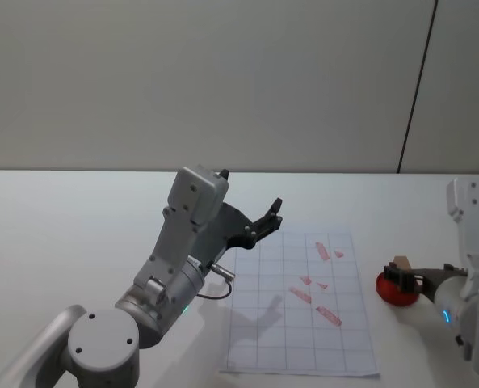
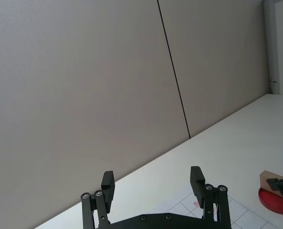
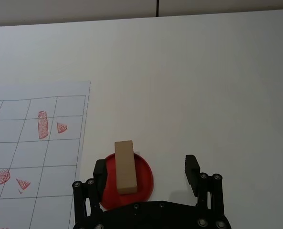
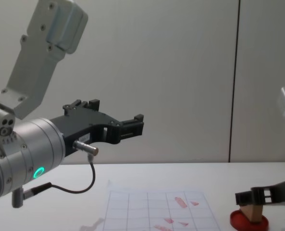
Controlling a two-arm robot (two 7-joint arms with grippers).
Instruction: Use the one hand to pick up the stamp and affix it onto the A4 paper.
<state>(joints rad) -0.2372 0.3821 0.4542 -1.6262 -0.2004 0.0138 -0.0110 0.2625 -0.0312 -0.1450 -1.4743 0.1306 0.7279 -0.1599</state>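
On the ink pad (image 3: 143, 185), the stamp (image 3: 124, 167) stands upright between the right pincer's (image 3: 146, 171) wide fingers (image 3: 191, 168); the left pincer (image 2: 152, 183) hangs wide, well apart.

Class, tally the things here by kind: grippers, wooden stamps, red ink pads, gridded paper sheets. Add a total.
Grippers: 2 (left gripper, right gripper)
Wooden stamp: 1
Red ink pad: 1
A4 paper: 1
Total: 5

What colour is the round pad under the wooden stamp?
Red; the ink pad under the stamp shows best in the right wrist view.
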